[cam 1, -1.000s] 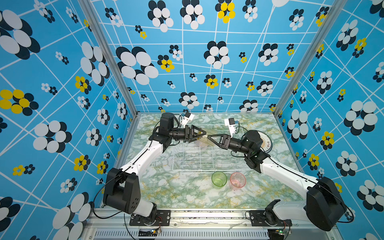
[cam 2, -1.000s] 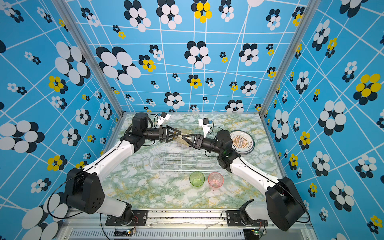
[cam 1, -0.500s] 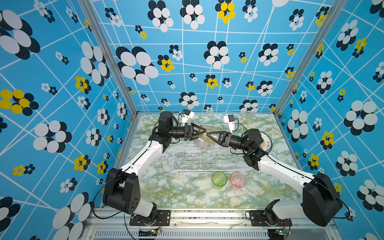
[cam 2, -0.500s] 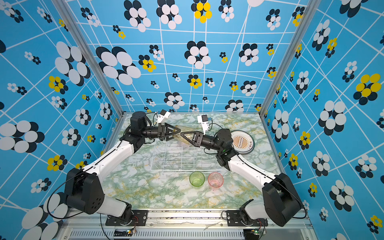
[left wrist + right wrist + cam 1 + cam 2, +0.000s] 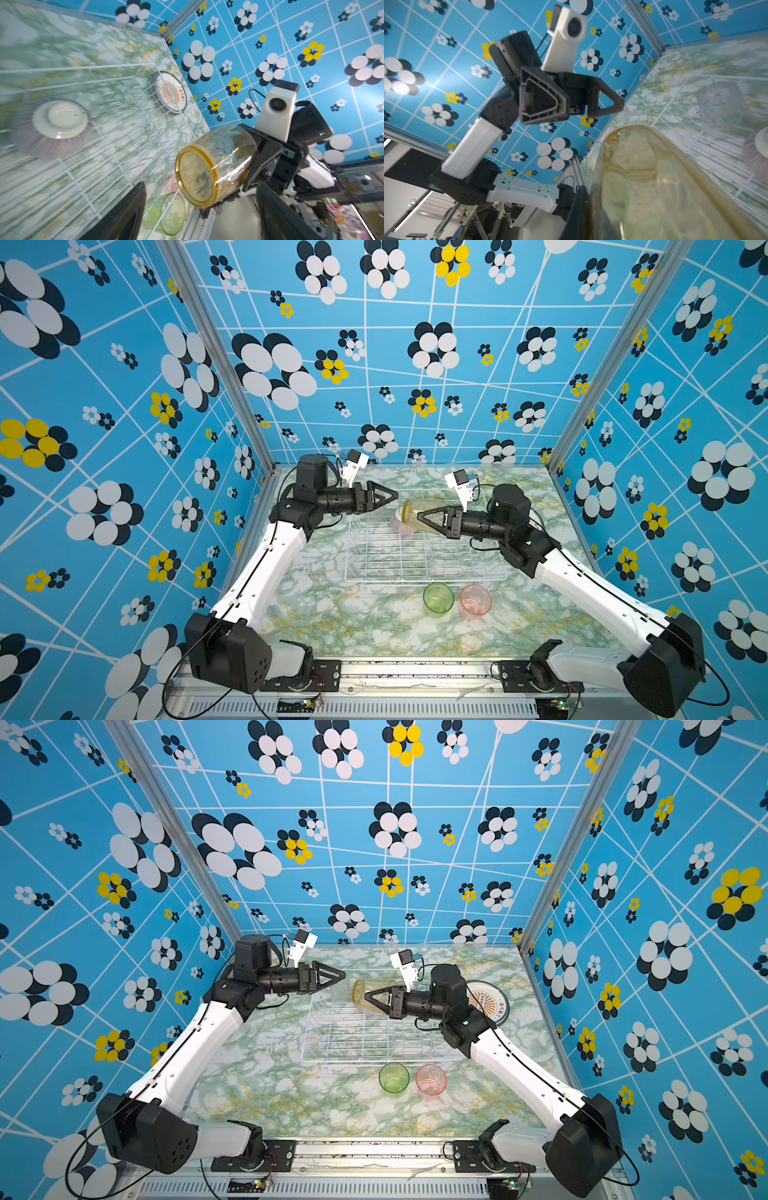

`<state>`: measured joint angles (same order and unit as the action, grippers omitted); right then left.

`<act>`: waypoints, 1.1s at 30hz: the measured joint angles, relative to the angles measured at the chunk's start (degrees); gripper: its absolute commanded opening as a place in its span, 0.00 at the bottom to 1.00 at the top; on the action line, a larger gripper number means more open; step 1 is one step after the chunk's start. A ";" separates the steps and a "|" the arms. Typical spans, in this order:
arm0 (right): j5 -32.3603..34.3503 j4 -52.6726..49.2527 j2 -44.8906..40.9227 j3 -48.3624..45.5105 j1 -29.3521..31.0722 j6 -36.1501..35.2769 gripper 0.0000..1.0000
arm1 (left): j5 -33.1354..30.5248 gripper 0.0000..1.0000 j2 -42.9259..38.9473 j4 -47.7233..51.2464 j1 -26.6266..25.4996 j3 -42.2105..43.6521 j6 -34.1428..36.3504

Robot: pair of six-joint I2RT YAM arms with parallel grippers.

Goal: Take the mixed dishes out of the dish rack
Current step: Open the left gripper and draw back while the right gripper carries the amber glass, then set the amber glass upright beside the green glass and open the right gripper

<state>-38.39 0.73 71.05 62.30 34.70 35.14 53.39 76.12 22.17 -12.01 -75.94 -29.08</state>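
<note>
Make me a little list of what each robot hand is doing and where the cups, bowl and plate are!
Right gripper: shut on the amber tumbler, held sideways above the dish rack
Left gripper: open, empty
Ribbed bowl: upside down in the rack
Clear tumbler: in the rack
Green tumbler, pink tumbler: on the table before the rack
Plate: on the table beside the rack

The right arm (image 5: 446,986) is covering part of the printed plate (image 5: 492,1006) in a top view, the amber tumbler (image 5: 411,508) is hiding much of the ribbed bowl (image 5: 397,525) behind it, and in the right wrist view the clear tumbler (image 5: 720,108) is showing in the rack while the bowl is running off the frame's edge.
</note>
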 measured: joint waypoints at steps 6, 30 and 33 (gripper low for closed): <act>11.82 -29.09 1.07 13.05 13.44 -16.94 0.00 | -12.15 0.85 -2.86 13.60 1.81 -3.61 8.79; 28.20 -61.48 33.51 27.34 33.81 -34.10 0.00 | -24.28 0.88 -3.37 23.96 1.27 -4.37 17.38; 29.99 -63.39 36.26 28.22 33.81 -34.77 0.00 | -25.46 0.88 -3.19 24.61 0.59 -4.31 18.23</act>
<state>-8.40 -62.65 107.31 90.52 68.51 0.36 27.92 72.93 46.78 -11.42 -80.25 -10.85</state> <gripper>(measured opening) 0.085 0.881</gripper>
